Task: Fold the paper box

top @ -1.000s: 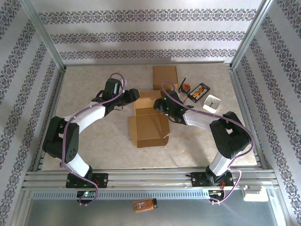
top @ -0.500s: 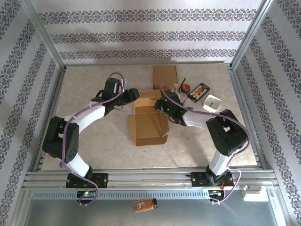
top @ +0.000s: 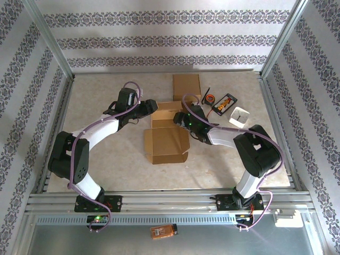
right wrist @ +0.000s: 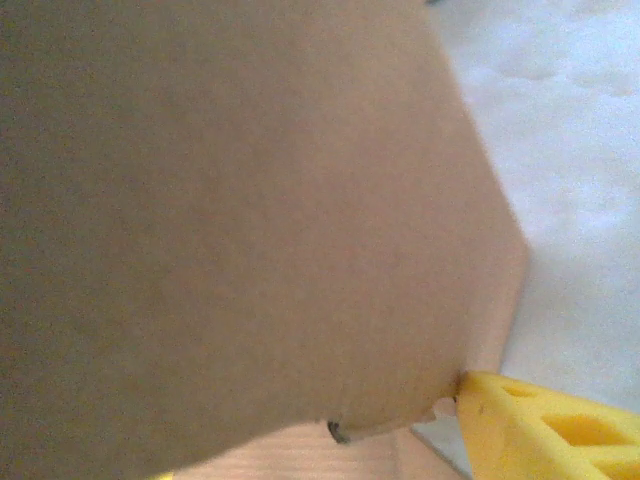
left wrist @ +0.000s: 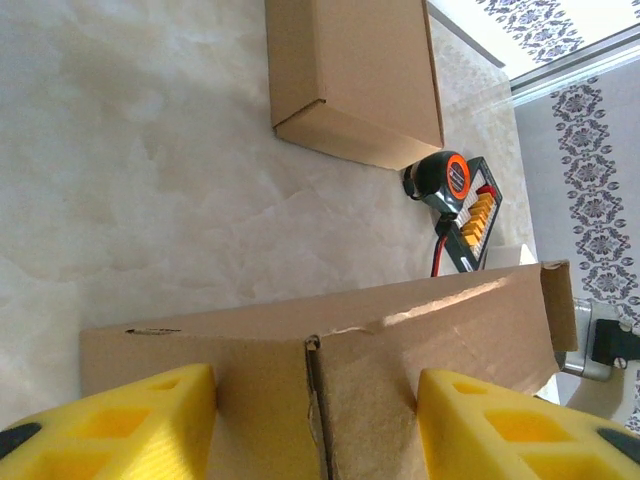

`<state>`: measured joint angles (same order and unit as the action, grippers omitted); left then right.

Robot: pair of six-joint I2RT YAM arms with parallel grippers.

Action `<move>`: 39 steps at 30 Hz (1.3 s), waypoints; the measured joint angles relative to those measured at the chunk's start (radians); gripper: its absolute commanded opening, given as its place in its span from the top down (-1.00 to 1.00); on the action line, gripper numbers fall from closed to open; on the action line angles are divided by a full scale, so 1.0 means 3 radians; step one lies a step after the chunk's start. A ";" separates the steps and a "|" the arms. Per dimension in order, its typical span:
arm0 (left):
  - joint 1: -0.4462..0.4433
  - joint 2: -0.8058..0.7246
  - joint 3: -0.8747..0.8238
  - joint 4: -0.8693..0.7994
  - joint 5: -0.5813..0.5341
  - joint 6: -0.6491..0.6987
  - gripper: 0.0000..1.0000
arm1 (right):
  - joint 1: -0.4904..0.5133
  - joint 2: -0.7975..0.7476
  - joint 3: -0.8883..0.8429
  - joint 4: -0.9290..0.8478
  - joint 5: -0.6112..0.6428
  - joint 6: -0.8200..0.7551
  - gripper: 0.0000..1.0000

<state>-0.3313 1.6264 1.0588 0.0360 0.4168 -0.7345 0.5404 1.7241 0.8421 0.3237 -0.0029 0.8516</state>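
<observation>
The brown paper box lies open in the middle of the table, its wide lid panel spread toward the arms. My left gripper is at the box's back left corner. In the left wrist view its yellow fingers stand apart over a cardboard wall with a slit in it. My right gripper is at the box's right side. Its camera looks onto a cardboard flap, whose edge touches one yellow finger. The other finger is hidden behind that flap.
A closed brown box sits at the back. To its right lie an orange tape measure, a black tray with orange parts and a small white holder. Metal frame rails border the table.
The right gripper has pushed slightly left, and the box with its lid panel has shifted a little left and back. The left arm has stayed in place.
</observation>
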 measured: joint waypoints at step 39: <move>-0.0001 0.0041 0.0043 0.0006 0.0067 -0.0020 -0.13 | -0.0145 -0.0764 -0.0289 -0.0095 0.0862 -0.1484 -0.61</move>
<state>-0.3317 1.6386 1.0718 0.0380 0.4370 -0.7406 0.4969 1.4948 0.7555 0.2951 0.2558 0.4065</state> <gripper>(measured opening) 0.564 0.847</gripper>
